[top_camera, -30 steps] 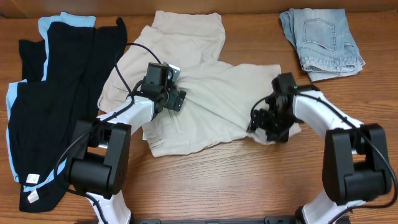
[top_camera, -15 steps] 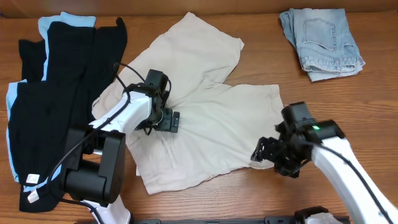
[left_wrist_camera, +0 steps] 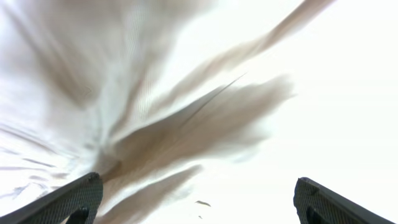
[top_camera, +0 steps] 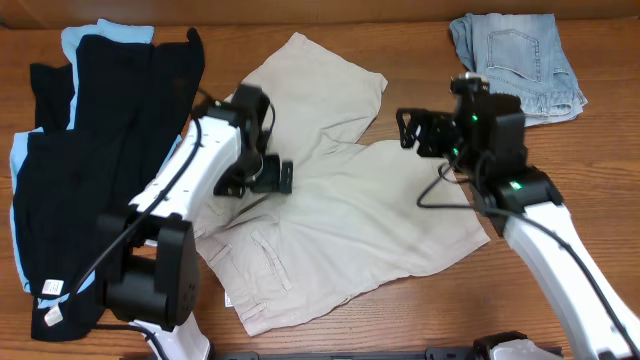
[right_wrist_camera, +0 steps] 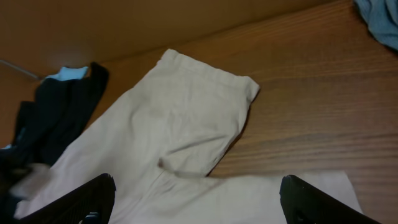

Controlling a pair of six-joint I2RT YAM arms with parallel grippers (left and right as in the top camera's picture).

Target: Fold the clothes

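The beige shorts (top_camera: 340, 225) lie spread open mid-table, one leg toward the back, the other toward the right, slit pocket near the front. My left gripper (top_camera: 264, 178) hovers low over their crotch; the left wrist view shows wrinkled beige cloth (left_wrist_camera: 186, 112) close below the left gripper (left_wrist_camera: 199, 205), which is open and empty. My right gripper (top_camera: 410, 132) is raised over the right leg, open and holding nothing. Its wrist view shows the right gripper (right_wrist_camera: 196, 205) wide above the shorts (right_wrist_camera: 168, 124). Black garments (top_camera: 90, 150) with light-blue trim lie left, denim shorts (top_camera: 520, 65) back right.
Bare wood table (top_camera: 420, 40) shows between the beige shorts and the denim. The black garments (right_wrist_camera: 43, 118) and a corner of the denim (right_wrist_camera: 382, 18) appear at the edges of the right wrist view. The left arm's cable loops over the beige cloth.
The beige shorts have gone from bunched to spread out flat. The right gripper has moved away from the right leg's hem, opened wider and risen toward the back. The left gripper shifted toward the front.
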